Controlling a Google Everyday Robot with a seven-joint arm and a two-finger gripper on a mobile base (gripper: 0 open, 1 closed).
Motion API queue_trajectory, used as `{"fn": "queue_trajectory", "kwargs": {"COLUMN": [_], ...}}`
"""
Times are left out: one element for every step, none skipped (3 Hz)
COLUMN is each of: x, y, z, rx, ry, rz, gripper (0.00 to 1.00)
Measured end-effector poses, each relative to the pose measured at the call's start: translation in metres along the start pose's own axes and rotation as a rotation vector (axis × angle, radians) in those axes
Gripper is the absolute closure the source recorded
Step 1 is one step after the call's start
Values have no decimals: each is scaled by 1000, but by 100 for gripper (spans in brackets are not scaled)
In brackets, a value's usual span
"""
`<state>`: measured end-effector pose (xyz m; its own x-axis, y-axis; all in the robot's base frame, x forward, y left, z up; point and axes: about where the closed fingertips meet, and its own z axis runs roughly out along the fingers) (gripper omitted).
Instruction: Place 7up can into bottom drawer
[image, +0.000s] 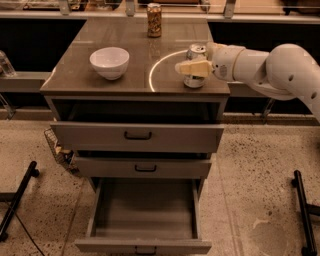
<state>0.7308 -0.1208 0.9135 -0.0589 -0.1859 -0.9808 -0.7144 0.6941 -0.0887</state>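
The 7up can (196, 51) stands upright near the front right corner of the cabinet top (75, 75). My gripper (193, 68) reaches in from the right at the can's height. Its near finger (190, 67) lies across the front of the can, and the jaws are still wide open, starting to close around the can. The can's foot rests on the top. The bottom drawer (145, 212) is pulled far out at floor level, with a plain grey inside and nothing in it. It lies below and slightly left of the can.
A white bowl (109, 62) sits on the left of the top and a brown-gold can (154, 20) at the back. The two upper drawers (137, 136) (145, 168) stick out slightly. Black stand legs lie on the floor at the left (17, 200) and right (302, 210).
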Motion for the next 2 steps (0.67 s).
{"fn": "queue_trajectory", "kwargs": {"x": [0, -6], "y": [-1, -5], "z": [3, 3], "rx": [-7, -26], "ry": [-13, -7], "rz": [6, 17], "gripper": [41, 64]}}
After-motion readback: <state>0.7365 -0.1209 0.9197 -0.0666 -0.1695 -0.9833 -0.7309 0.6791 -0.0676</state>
